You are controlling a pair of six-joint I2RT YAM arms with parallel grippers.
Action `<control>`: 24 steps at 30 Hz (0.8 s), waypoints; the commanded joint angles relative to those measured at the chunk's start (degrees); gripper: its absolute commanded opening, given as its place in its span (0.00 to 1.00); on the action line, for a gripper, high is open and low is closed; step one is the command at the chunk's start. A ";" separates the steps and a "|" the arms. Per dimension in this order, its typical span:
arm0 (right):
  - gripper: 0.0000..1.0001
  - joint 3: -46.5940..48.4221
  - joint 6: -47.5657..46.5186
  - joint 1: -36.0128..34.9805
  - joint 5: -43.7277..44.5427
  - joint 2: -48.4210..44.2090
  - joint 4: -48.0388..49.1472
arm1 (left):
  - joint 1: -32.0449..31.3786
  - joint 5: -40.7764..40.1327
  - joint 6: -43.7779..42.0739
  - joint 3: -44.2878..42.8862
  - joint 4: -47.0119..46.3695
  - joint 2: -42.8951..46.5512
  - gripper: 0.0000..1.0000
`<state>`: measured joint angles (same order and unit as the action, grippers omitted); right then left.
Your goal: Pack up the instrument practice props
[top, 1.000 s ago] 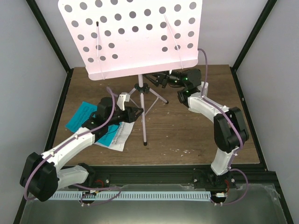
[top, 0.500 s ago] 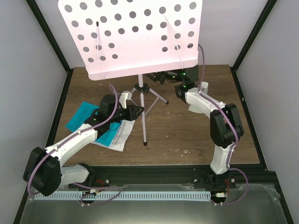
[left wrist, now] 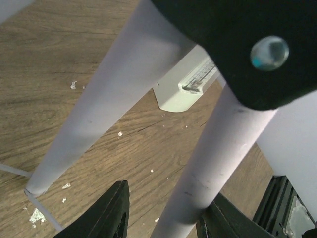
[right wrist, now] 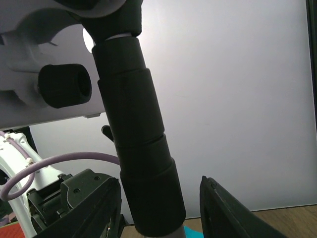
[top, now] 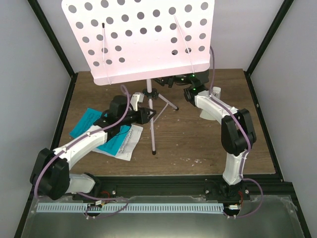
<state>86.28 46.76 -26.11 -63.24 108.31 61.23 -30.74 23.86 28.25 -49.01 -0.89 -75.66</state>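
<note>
**A:** Which step is this?

**B:** The stand, by my reading. The pale pink-white music stand with the hole-perforated desk (top: 143, 39) is upright at the far middle of the wooden table (top: 208, 144), its tripod spread. Both arms reach to it rather than to the smaller props.

**A:** Are the hands on it?

**B:** Around it, not clamped. The left hand (left wrist: 166, 218) is partly open with one thin pale tripod leg (left wrist: 213, 148) between its fingers. A sliver of table shows between the leg and one finger. The right hand (right wrist: 161, 210), up under the desk, is partly open too. It straddles the black telescoping collar (right wrist: 136, 148) of the shaft, with a gap on one side.

**A:** And the rest?

**B:** Untouched, it seems. The small white pyramid metronome (top: 132, 102) stands right of the tripod, by the right forearm. The teal-covered booklet of white sheet music (top: 85, 120) lies flat on the left of the table, partly beneath the left arm.

**A:** So what next?

**B:** I'd judge both hands must close first, the right to steady the shaft and the left to take the leg. Only then can the tripod be folded or the stand laid down. The desk is broad and sits high, so it will likely want to tip, and the upper grip should be firm before the leg moves. The metronome is close enough to the legs to get knocked.
</note>
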 commanded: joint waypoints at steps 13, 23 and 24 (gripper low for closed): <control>0.02 0.68 -3.80 -1.16 -2.76 -1.53 0.53 | -0.63 -5.58 -7.27 -1.16 1.76 2.15 0.00; 0.01 -11.25 -11.53 -2.23 -1.64 -11.31 -3.55 | -2.68 -8.74 -11.95 -0.25 -1.69 6.58 0.00; 0.01 -12.55 -12.46 -2.34 -1.28 -12.30 -4.14 | -2.80 -9.00 -12.15 -0.21 -2.27 6.92 0.00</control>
<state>77.62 35.33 -27.49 -62.04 101.14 60.29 -34.87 21.04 14.83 -48.80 2.74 -71.94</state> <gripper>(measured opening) 0.236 0.137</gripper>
